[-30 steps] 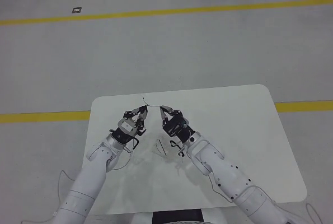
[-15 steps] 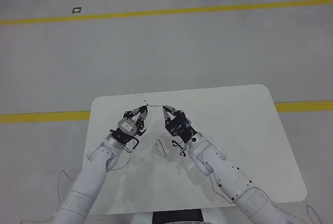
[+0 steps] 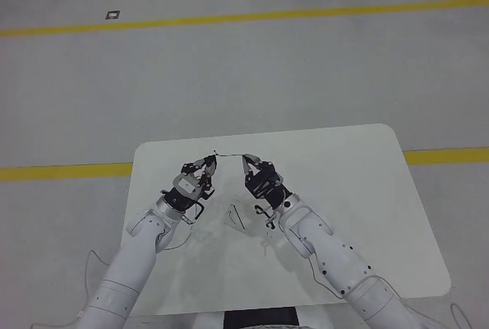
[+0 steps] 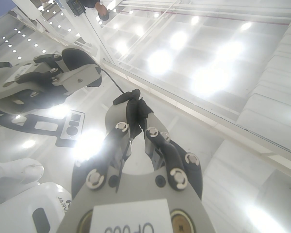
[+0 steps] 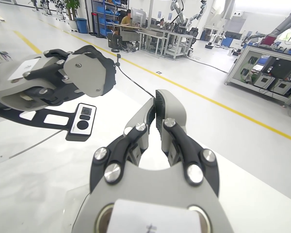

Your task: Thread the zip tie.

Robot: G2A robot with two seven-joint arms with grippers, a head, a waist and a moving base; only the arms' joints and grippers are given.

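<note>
Currently the black zip tie [image 5: 135, 83] is held above the white table [image 3: 351, 164], bridging the two arms. The left gripper [image 4: 135, 109] clamps shut at its head end; the right gripper [image 5: 155, 103] clamps shut on the strap. Judgement: keep the head steady, feed the strap straight, no twist. What looks like a clear packet [image 3: 242, 219] lies between the forearms; contents illegible.

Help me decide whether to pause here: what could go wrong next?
The right gripper pinches the zip tie only at its very fingertips, so the strap could slip out. The tie runs straight across to the left gripper, both held above the table; pulling them apart might yank it loose and drop it.
</note>
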